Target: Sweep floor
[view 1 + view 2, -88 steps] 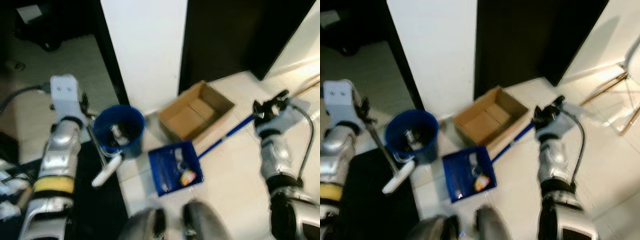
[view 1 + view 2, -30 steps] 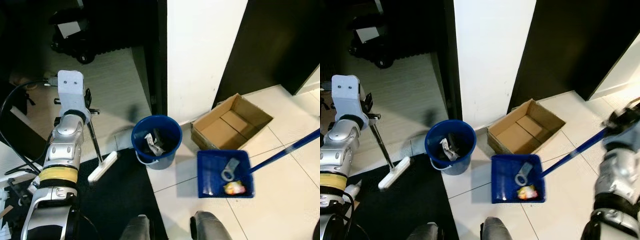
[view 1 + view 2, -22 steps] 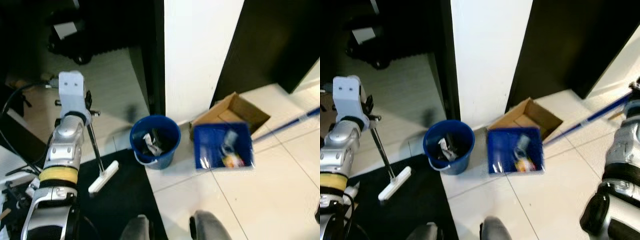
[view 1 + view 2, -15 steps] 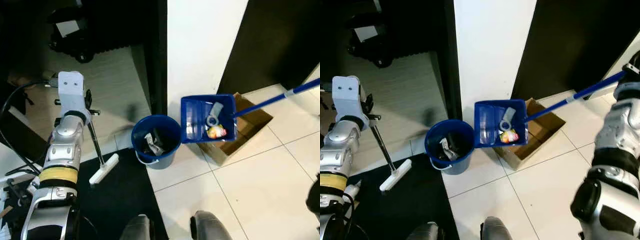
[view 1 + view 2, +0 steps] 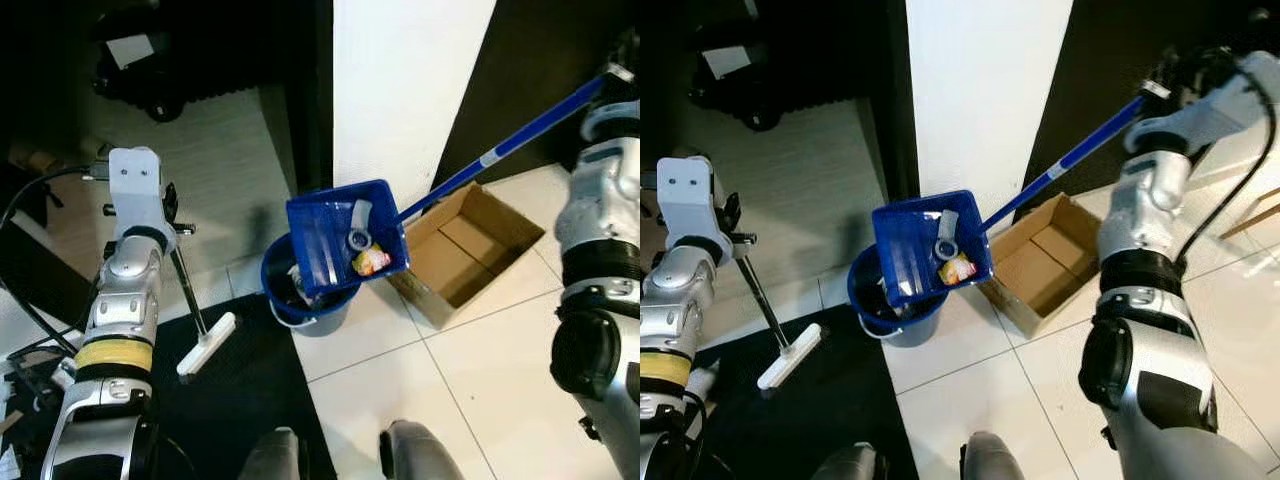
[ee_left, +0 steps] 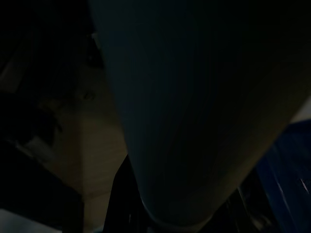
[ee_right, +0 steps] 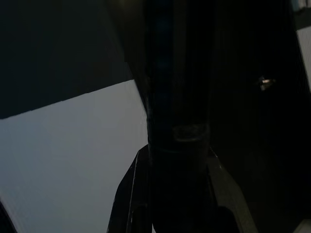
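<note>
Right eye view: we see our right gripper (image 5: 1193,68) clamped on the dustpan (image 5: 930,247) handle, pan tilted above the bucket (image 5: 872,303), litter (image 5: 956,268) inside. Left gripper (image 5: 152,205) grips the broom (image 5: 196,320), head on the floor. Box (image 5: 1040,262) just beside the bucket. Right wrist view confirms fingers (image 7: 131,189) closed around the handle.

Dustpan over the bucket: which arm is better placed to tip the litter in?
The right. The right gripper holds the dustpan by its long handle, right above the blue bucket. The left gripper is occupied holding the broom upright.
</note>
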Controlling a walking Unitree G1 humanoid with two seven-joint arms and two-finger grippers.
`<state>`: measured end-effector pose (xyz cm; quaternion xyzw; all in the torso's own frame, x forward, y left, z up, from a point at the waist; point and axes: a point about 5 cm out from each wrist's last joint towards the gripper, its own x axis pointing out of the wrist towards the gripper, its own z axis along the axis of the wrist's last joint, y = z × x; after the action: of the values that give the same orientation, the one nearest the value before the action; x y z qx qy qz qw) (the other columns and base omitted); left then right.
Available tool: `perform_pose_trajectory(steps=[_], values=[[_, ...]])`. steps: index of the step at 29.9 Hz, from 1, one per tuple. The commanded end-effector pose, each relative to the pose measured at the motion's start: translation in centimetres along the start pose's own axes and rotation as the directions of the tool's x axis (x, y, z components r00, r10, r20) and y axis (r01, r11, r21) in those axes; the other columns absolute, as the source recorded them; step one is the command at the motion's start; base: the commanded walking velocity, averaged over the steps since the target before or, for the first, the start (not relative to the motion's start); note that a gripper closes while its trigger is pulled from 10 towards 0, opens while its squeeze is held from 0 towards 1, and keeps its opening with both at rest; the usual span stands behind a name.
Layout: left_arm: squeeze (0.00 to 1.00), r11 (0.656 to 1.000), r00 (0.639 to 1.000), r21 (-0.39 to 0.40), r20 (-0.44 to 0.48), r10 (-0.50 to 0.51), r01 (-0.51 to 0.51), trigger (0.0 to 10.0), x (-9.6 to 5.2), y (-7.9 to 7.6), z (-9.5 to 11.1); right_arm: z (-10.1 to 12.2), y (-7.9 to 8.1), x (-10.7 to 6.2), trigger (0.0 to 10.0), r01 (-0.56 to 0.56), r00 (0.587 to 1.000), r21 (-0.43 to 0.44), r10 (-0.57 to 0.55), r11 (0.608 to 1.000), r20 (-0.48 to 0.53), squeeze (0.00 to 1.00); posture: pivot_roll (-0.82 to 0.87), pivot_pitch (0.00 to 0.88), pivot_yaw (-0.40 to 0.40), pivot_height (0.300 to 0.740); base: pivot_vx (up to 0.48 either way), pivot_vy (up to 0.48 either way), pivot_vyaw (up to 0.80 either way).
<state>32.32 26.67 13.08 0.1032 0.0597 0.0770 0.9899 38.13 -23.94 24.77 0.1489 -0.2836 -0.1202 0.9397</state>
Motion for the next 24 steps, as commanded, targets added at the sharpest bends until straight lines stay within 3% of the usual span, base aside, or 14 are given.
perform_pose_trajectory(steps=[1, 12, 23, 24], values=[[0.00, 1.000, 0.999, 0.000, 0.034, 0.007, -0.007, 10.0, -0.1, -0.1, 0.4, 1.4, 2.2, 0.7, 10.0, -0.029, 0.993, -0.007, 0.029, 1.000, 0.112, 0.00, 0.02, 0.033, -0.029, 0.740, 0.000, 0.000, 0.00], [0.00, 1.000, 0.999, -0.005, 0.036, 0.012, -0.012, 10.0, -0.3, -0.1, 0.2, 0.7, 5.4, 0.3, 10.0, 0.012, 0.988, -0.149, 0.011, 0.989, 0.151, 0.00, 0.01, 0.038, -0.039, 0.740, 0.000, 0.000, 0.00], [0.00, 1.000, 0.999, -0.007, 0.043, 0.013, -0.013, 10.0, -0.2, -0.1, 0.2, -0.3, 9.1, -0.8, 10.0, 0.119, 0.978, -0.276, -0.064, 0.954, 0.198, 0.00, 0.01, 0.039, -0.035, 0.740, 0.000, 0.000, 0.00], [0.00, 1.000, 0.999, -0.008, 0.046, 0.012, -0.011, 10.0, -0.2, -0.2, 0.3, -0.6, 10.1, -1.2, 10.0, 0.153, 0.975, -0.289, -0.097, 0.945, 0.198, 0.00, 0.01, 0.040, -0.035, 0.740, 0.000, 0.000, 0.00]])
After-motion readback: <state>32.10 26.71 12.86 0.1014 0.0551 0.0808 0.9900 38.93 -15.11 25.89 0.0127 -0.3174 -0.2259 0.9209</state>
